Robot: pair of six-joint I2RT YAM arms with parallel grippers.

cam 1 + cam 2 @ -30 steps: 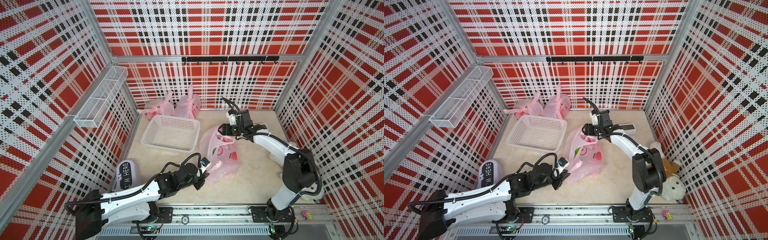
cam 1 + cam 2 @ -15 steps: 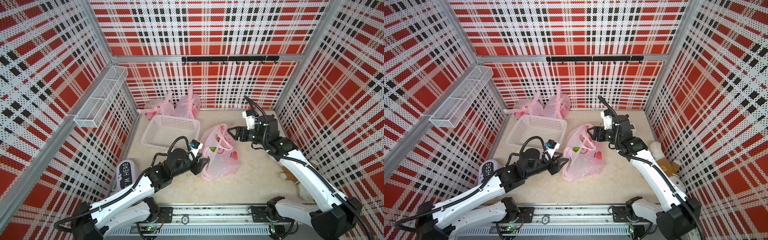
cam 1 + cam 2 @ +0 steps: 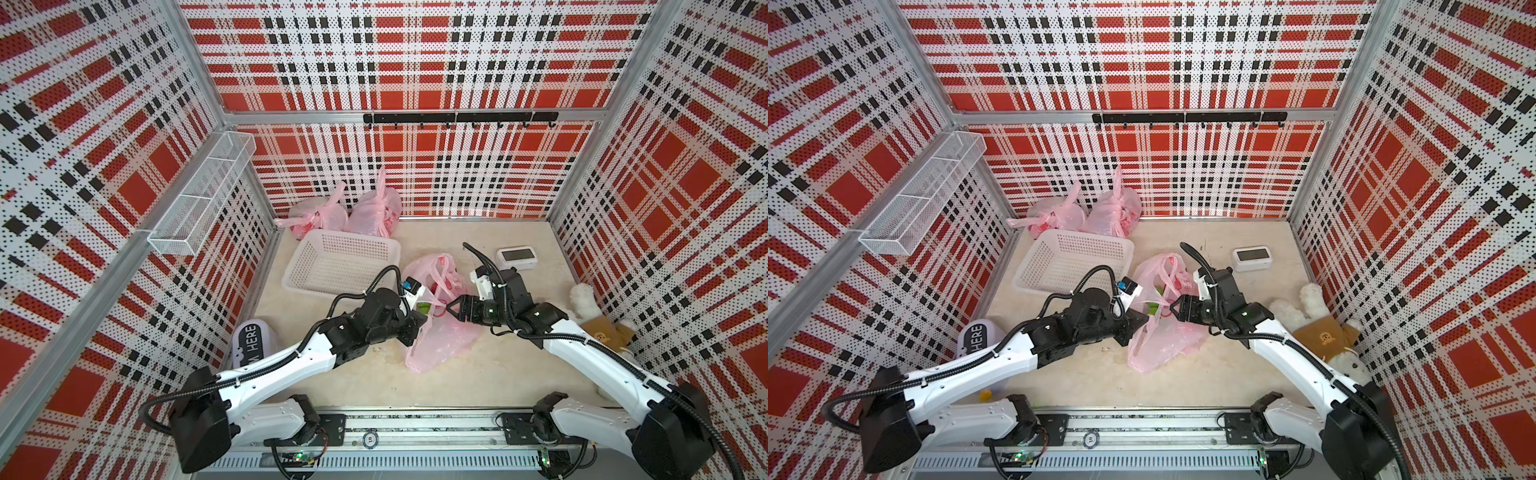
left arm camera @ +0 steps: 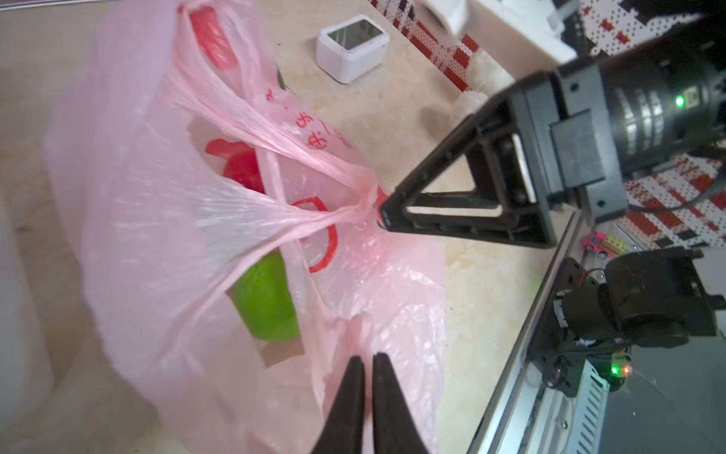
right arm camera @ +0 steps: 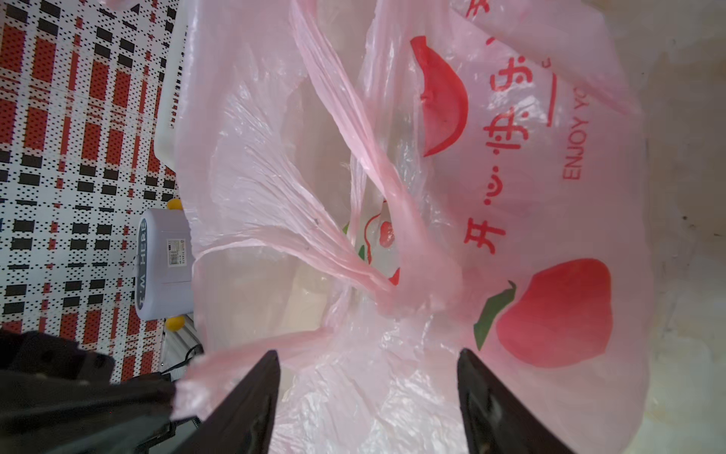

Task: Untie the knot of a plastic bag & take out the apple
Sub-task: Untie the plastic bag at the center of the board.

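Nearest you, your left hand (image 4: 368, 357) has its fingers together, and the wrist views suggest they pinch a loose fold of the thin pink plastic bag (image 3: 440, 345) printed with red fruit. The bag lies slumped on the beige worktop (image 3: 478, 382) between your two arms. Through the film you can see what I take for the green rounded apple (image 4: 267, 302), still inside. Just beyond it the twisted handles meet in a tight knot (image 4: 363, 196), still tied. Your right hand (image 5: 368, 351) has its fingers wide apart and holds nothing, with its tips right at that knot. I judge the task barely begun: one side of the bag is held and the other hand is lined up. You still have to work the knot loose, spread the mouth and lift the apple out. Farther back stands the empty white perforated plastic basket (image 3: 340, 262). Against the rear wall sit two more knotted pink bags (image 3: 318, 214), well apart from both hands.
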